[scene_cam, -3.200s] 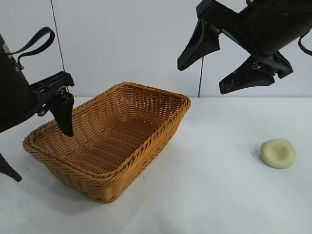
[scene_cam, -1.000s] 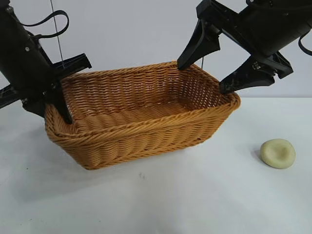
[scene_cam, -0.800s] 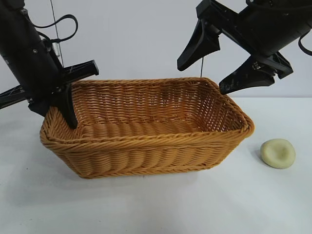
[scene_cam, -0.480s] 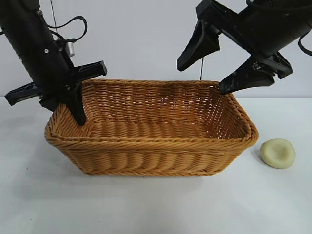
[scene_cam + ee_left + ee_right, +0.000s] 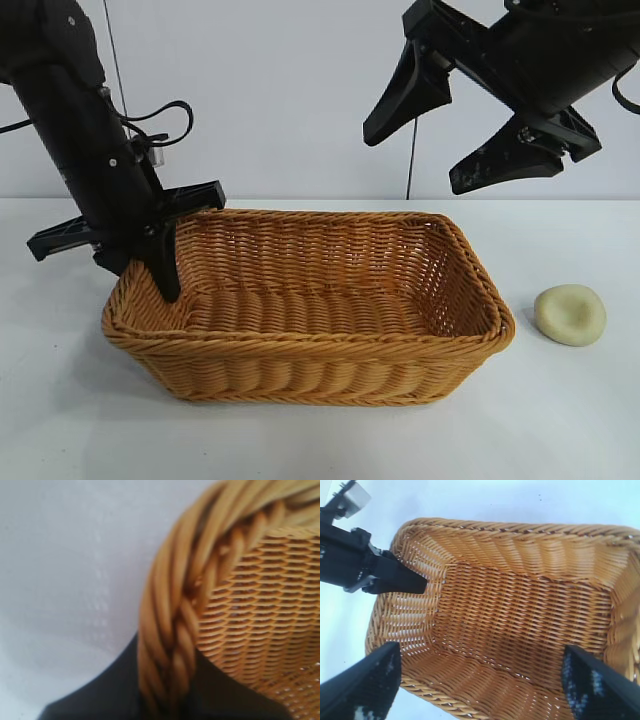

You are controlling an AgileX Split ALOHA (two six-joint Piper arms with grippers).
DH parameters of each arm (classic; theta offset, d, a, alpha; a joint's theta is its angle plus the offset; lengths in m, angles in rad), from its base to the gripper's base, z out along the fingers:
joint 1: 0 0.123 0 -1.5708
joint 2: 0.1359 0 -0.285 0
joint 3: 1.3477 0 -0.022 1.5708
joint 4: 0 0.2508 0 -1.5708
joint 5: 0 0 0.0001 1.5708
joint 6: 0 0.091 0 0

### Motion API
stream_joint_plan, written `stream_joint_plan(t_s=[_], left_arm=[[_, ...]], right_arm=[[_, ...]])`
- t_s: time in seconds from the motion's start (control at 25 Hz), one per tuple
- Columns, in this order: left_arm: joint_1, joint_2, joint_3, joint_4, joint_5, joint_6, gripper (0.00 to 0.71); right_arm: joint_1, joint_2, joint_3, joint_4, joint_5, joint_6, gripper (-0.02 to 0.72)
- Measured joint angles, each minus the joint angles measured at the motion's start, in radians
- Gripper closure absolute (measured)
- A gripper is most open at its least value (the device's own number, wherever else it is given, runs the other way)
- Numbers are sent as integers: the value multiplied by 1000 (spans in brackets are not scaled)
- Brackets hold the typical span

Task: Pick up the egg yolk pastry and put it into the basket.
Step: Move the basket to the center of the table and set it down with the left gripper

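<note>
Left claw (image 5: pixel 150 262): black, pinching the braided rim at the left end of the large golden-brown rectangular woven wicker basket (image 5: pixel 330 352). One finger is inside the wall, the other outside; the left wrist view shows the plaited rim (image 5: pixel 172 645) curving down between the dark fingers.

Change over the last few seconds: the basket has swung round from an angled pose at the left side and now sits flat on the white counter (image 5: pixel 330 440), long side facing the exterior camera. A second ago its right end was raised near the right claw; now it is down and level. The left claw has come lower with it.

Right claw (image 5: pixel 455 125): spread wide, hanging above and to the right of the left claw, over the far right corner of the basket. No movement across the frames. It holds nothing; the right wrist view looks down into the bare basket floor (image 5: pixel 520 625).

The small pale yellowish-cream egg yolk pastry (image 5: pixel 570 315), a rounded lump with a shallow dent, lies on the counter to the right of the basket, below the right claw, apart from the rim. Untouched.

Judgement: the basket is repositioned nearer the pastry, shortening the carry. Picking up has not begun; the spread right claw looks the likelier one to take it.
</note>
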Motion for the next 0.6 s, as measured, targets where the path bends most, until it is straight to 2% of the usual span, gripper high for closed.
stream_joint_plan(t_s=[0.24,0.32,0.4,0.56,0.6], left_arm=[[0,3,0,-2,-2,3,623],[0,3,0,-3,-2,5,585],[0,3,0,-7,-2,6,485],[0,3,0,-9,-1,6,182],[0,3,0,-9,2,6,131]], right_arm=[[0,0,0,0,0,0,79],[0,0,0,0,0,0,79],[0,0,0,0,0,0,79],[0,0,0,0,0,0,79],[0,0,0,0,0,0,79]])
